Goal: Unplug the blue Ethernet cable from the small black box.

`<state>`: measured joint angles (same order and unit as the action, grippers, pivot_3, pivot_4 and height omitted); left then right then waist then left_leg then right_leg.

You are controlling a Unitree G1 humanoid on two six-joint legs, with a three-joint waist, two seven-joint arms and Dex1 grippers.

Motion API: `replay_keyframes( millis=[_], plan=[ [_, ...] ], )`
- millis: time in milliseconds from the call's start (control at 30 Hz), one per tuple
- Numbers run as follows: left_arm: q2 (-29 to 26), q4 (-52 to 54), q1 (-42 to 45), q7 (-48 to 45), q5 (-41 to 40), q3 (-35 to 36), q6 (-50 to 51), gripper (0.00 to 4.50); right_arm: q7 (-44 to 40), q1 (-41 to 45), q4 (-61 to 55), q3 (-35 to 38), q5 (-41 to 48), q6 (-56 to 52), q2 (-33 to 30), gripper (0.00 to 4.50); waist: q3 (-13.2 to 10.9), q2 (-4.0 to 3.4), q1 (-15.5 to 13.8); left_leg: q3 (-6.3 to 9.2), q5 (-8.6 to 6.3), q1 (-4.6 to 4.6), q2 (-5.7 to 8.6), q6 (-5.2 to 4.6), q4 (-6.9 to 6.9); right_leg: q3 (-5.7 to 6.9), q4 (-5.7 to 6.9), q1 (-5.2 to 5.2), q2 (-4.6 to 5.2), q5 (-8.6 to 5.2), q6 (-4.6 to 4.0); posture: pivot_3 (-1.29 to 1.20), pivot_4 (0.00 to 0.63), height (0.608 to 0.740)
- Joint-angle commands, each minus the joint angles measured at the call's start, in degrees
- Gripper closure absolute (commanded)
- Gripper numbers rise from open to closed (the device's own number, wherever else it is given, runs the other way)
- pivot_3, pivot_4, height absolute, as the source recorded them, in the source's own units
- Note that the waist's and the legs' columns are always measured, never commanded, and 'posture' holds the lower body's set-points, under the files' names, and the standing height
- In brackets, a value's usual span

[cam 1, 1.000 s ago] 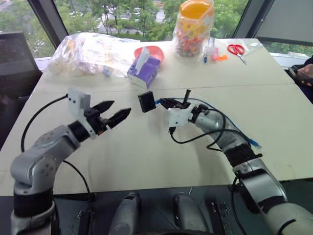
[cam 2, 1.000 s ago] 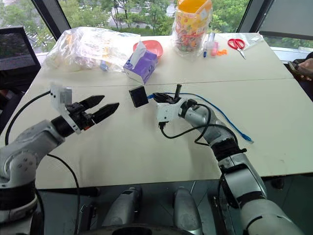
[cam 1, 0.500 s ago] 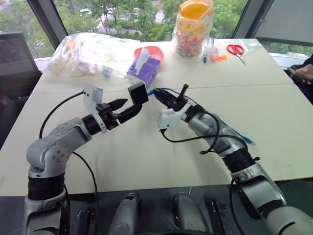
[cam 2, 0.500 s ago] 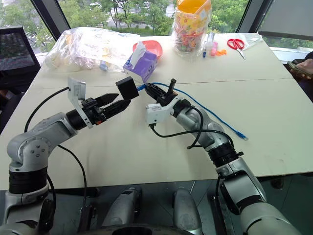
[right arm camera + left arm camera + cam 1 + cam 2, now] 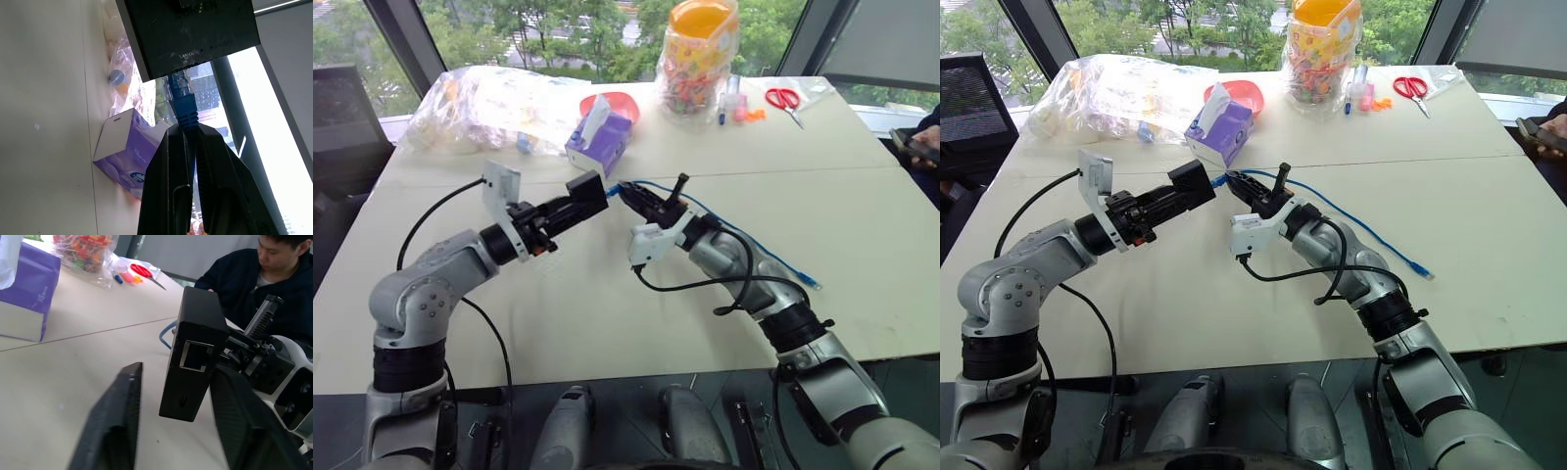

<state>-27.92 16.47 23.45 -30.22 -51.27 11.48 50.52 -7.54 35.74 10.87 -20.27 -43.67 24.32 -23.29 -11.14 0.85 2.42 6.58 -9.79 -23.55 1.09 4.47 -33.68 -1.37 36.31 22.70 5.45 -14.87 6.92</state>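
The small black box [image 5: 588, 187] hangs in the air above the middle of the table, between my two grippers. My left gripper [image 5: 576, 204] reaches in from the left and is closing on the box, one finger [image 5: 115, 426] at each flat side. An empty port on the box [image 5: 195, 352] faces the left wrist camera. The blue Ethernet cable [image 5: 744, 235] is plugged into the box's far side, its plug [image 5: 180, 95] seated in the box [image 5: 190, 29]. My right gripper [image 5: 628, 191] is shut on the cable just behind the plug. The rest of the cable trails right across the table.
Behind the grippers stand a purple tissue box [image 5: 599, 142], a red bowl [image 5: 619, 100], a clear plastic bag [image 5: 489, 103] and a candy jar [image 5: 700, 54]. Red scissors [image 5: 786, 98] lie far right. A person [image 5: 264, 284] sits at the right edge of the table.
My right gripper carried the box up and leftward by the cable. My left gripper moved right to the box, and its open fingers began closing on it.
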Motion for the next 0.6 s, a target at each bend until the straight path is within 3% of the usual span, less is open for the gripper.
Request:
replay_keyframes(
  millis=[33,267,400,467,600],
  plan=[
    [0.2,0.3,0.7,-0.2,0.7,-0.2,-1.3,4.05,-0.2,-0.1,-4.1,0.0,1.3,1.1,0.0,4.50,0.0,0.01,0.0,0.00,0.00,0.00,0.00,0.00,0.00,0.00,0.00,0.00,0.00,0.00,0.00,0.00,0.150,0.726],
    [-0.1,0.3,0.0,-0.5,1.5,-0.5,-1.3,4.05,-2.0,-0.2,-3.9,-0.1,3.7,2.8,-0.5,4.50,0.0,0.01,0.0,0.01,0.00,0.00,0.00,0.00,0.00,0.00,-0.01,0.00,0.00,0.00,0.00,0.00,0.150,0.726],
    [-1.1,0.7,-0.6,-2.1,1.5,-0.7,-1.1,4.05,-5.0,0.8,-2.4,0.5,7.7,2.6,-0.3,3.02,0.0,0.01,0.1,0.00,0.00,0.00,0.00,0.00,0.01,0.00,-0.01,0.01,0.00,0.00,0.00,0.00,0.150,0.726],
    [-3.0,1.4,-1.7,-4.6,2.4,-0.9,-1.9,4.05,-14.7,1.0,-1.3,0.8,17.8,0.1,0.1,2.05,0.0,0.01,0.2,0.00,0.00,0.00,-0.01,0.00,0.02,0.00,-0.01,0.01,0.00,0.00,0.00,0.00,0.150,0.726],
    [-8.5,1.6,-4.4,-11.8,0.5,0.7,-1.1,4.05,-39.0,3.2,-2.7,2.7,39.4,-9.1,-3.6,2.05,0.0,0.01,0.1,0.01,0.00,0.00,-0.02,-0.01,0.02,0.01,-0.04,-0.02,0.00,0.00,0.00,0.00,0.150,0.726]
  ],
)
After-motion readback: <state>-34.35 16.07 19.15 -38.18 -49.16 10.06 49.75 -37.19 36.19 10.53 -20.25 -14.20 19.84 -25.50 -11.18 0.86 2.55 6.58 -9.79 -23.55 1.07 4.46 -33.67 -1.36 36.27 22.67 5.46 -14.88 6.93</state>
